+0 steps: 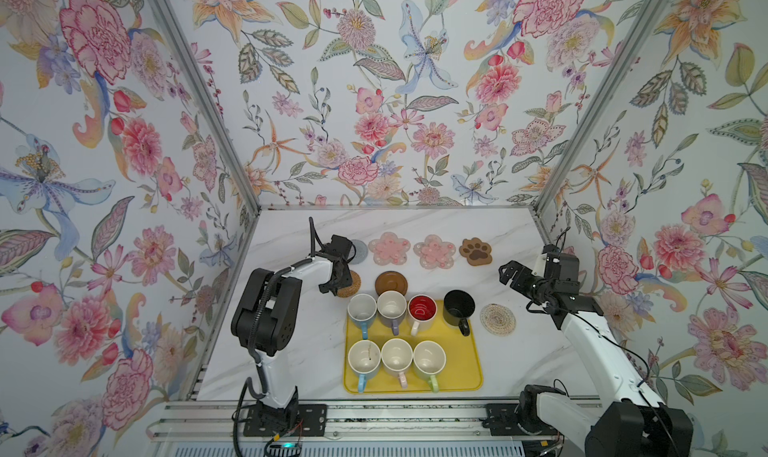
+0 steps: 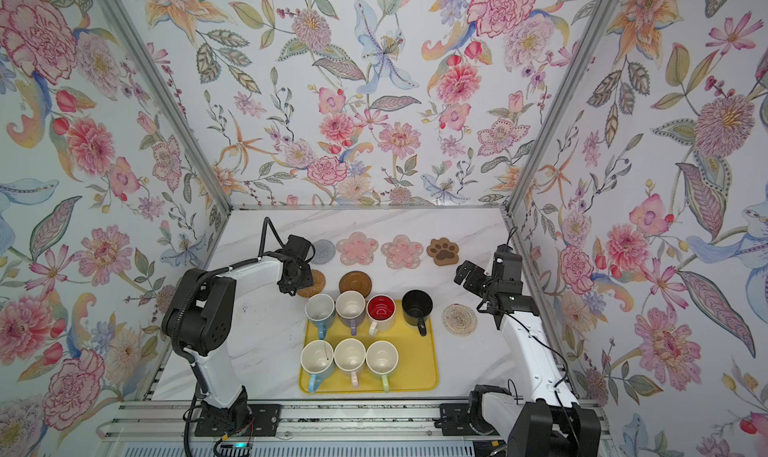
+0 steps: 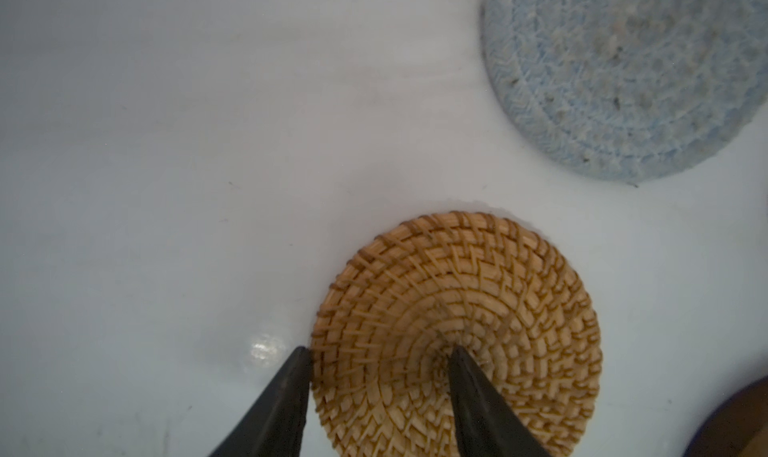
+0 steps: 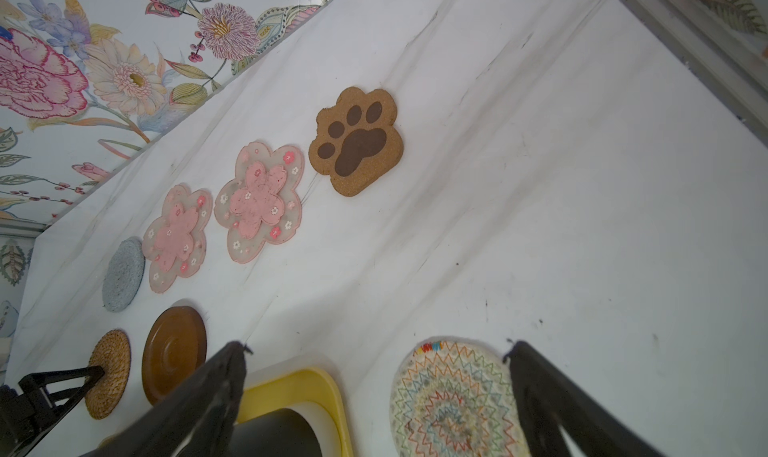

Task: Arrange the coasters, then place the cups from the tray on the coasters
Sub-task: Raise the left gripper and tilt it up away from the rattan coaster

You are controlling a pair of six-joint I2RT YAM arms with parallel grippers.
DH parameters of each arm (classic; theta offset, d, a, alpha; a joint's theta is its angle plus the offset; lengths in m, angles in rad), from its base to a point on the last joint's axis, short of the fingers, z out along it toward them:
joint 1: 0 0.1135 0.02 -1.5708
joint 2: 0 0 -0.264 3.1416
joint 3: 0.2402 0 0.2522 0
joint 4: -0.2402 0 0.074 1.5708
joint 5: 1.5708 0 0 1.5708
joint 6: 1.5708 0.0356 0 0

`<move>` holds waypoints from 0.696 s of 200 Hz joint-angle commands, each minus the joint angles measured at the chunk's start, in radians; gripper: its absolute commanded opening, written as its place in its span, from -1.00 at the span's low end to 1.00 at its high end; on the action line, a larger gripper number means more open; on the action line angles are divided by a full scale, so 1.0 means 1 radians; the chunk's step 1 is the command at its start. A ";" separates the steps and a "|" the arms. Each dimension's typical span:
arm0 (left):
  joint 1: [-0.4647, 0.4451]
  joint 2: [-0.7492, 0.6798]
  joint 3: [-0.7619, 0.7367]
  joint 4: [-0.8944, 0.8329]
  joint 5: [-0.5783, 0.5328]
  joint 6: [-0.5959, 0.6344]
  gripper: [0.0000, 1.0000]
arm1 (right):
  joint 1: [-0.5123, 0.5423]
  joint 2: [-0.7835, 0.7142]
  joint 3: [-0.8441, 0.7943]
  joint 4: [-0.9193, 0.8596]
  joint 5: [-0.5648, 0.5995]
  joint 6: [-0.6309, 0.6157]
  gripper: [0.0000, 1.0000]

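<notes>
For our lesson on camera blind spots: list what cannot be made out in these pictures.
Both top views: rattan coaster, mostly hidden under the left gripper.
Left wrist view: wooden disc, cut off by the frame edge; whether the fingers pinch the rattan coaster is unclear.
Right wrist view: black cup, cut off by the frame edge.

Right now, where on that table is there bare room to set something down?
Widest bare tabletop: right of the paw mat. Also a strip left of the yellow tray, and the tray's own right end. Crowded: behind the tray, where the straw mat, wooden disc and left gripper bunch.
</notes>
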 commanded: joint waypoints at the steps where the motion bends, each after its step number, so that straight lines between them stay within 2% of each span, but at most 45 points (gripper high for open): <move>1: -0.021 0.032 0.015 -0.023 0.016 -0.012 0.10 | -0.006 -0.014 -0.009 -0.001 0.009 0.000 0.98; 139: -0.060 0.076 0.059 0.006 0.053 -0.033 0.09 | -0.007 -0.043 -0.021 -0.011 0.015 0.002 0.98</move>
